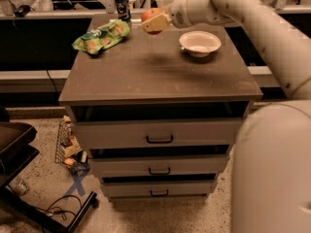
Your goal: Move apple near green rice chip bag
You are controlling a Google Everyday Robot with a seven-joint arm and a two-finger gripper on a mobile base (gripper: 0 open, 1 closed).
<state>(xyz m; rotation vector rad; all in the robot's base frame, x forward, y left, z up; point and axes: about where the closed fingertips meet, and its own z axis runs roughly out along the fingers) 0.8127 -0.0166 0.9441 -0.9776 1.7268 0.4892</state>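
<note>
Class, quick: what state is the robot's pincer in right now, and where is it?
The pincer: closed on the apple, above the cabinet top, right of the green rice chip bag.

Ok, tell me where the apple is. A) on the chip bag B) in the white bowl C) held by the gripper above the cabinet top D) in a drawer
C: the gripper holds the apple clear of the cabinet top, between the green rice chip bag and the white bowl.
</note>
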